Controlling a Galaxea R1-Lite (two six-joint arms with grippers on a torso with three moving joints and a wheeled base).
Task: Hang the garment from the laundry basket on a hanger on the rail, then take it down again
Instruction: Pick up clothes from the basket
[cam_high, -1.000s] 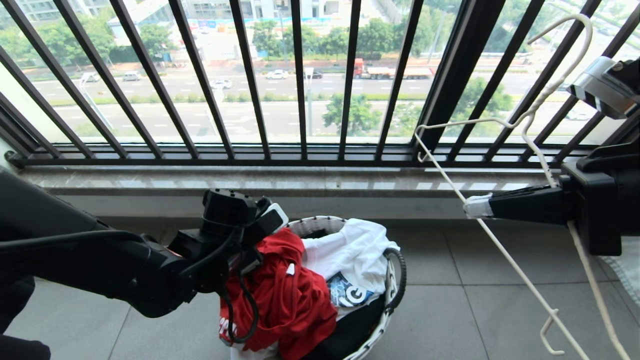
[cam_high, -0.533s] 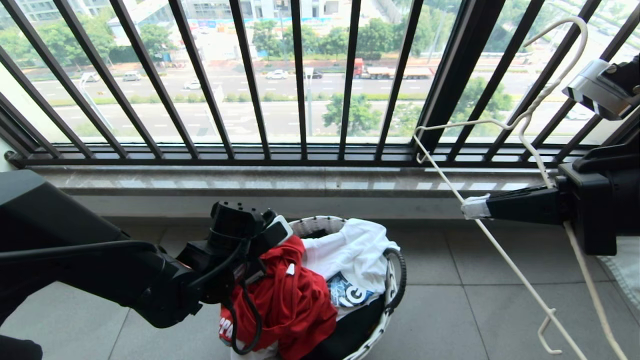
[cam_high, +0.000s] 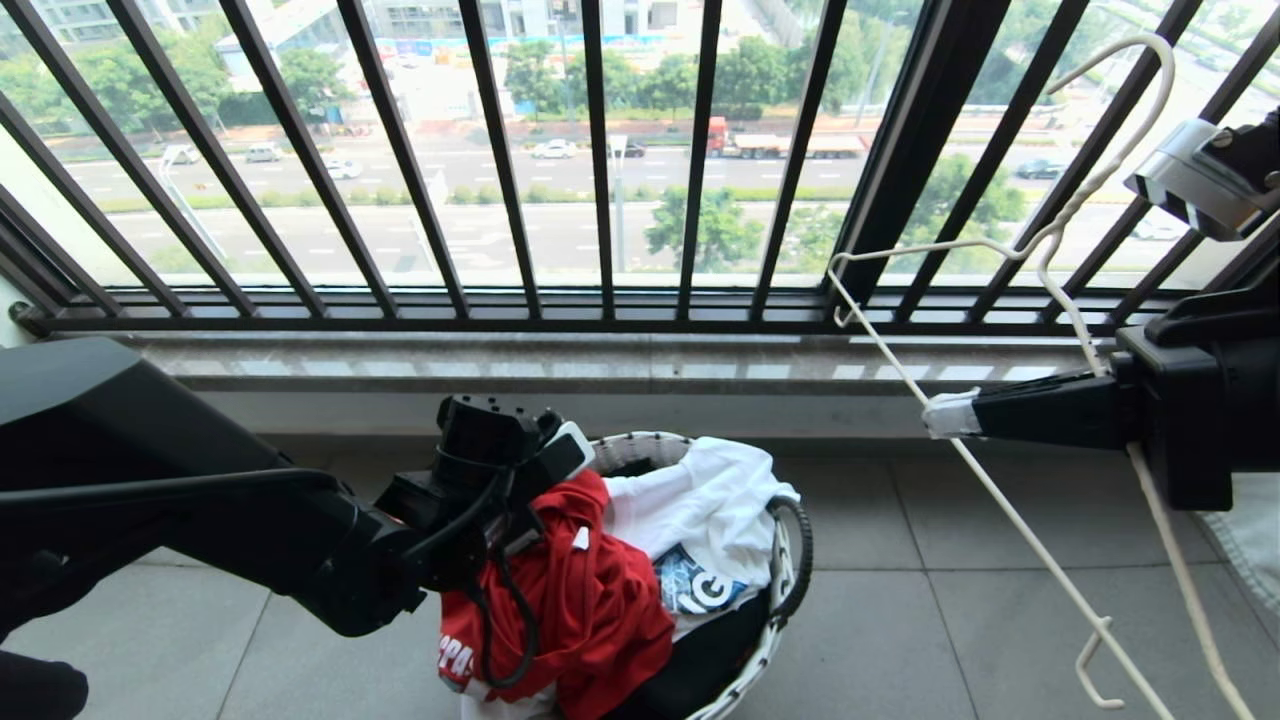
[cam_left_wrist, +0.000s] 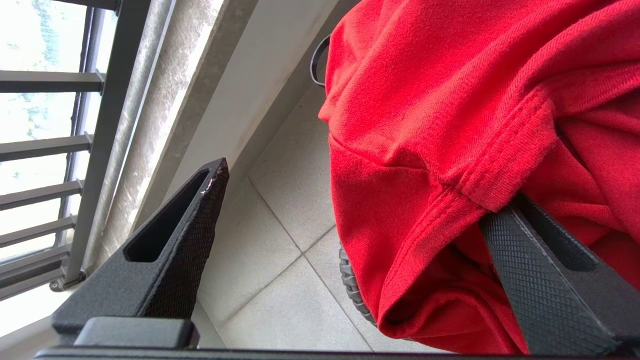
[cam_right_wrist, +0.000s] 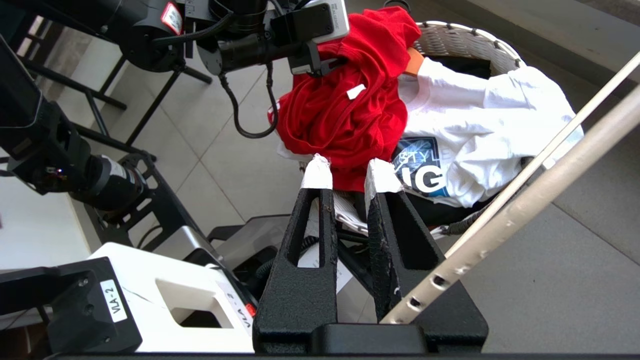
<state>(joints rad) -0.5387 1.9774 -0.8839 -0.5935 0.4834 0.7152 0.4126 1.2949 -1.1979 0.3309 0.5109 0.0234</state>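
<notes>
Now left gripper (cam_left_wrist: 350, 200) jaws spread round red garment (cam_high: 590, 600); right gripper (cam_high: 945, 413) jaws pinching hanger (cam_high: 1010, 515).

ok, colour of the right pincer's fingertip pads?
White fingertip pads on black fingers; clearest in the right wrist view.

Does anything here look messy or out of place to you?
Yes. The red T-shirt spills over the laundry basket rim instead of lying inside, with the open left claw at its hem. The white hanger, pinched by the right claw, dangles tilted.
</notes>
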